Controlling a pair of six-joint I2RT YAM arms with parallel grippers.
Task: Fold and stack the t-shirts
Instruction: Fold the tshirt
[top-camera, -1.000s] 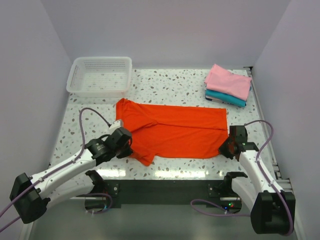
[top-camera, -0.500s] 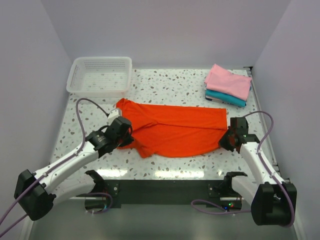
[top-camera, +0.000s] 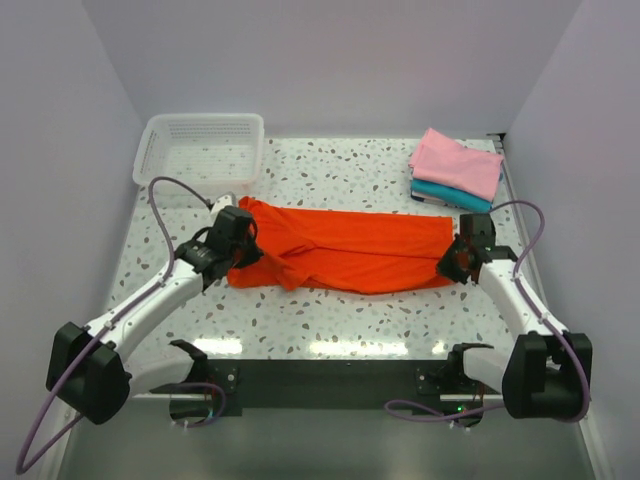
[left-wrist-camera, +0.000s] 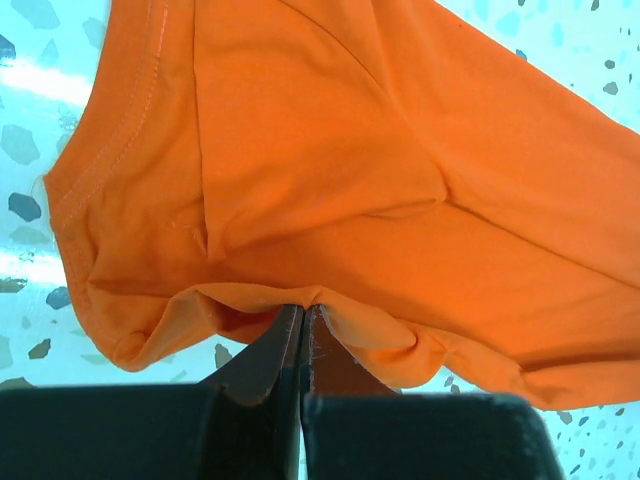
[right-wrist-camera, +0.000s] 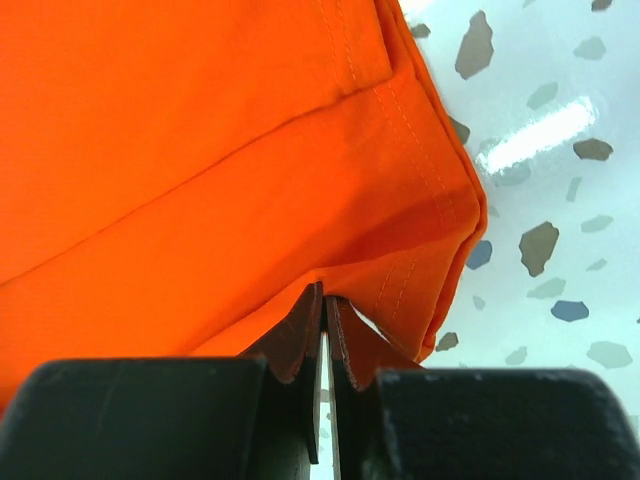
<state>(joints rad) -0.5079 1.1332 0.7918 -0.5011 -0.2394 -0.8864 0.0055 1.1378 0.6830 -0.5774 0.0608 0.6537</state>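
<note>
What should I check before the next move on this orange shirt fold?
1. Left claw shut on orange shirt edge: ok.
2. Right claw shut on the hem corner: ok.
3. Cloth flat at the left grip: not ok, it is bunched near the sleeve.
4. Fold edges lined up: cannot tell.
5. Stack ready, pink shirt on teal shirt: ok.

Two white-shelled limbs on show, left arm (top-camera: 140, 310) and right arm (top-camera: 515, 300), black at every joint, purple cable (top-camera: 151, 200) looping off each, fingers (left-wrist-camera: 262, 355) dark wedges
</note>
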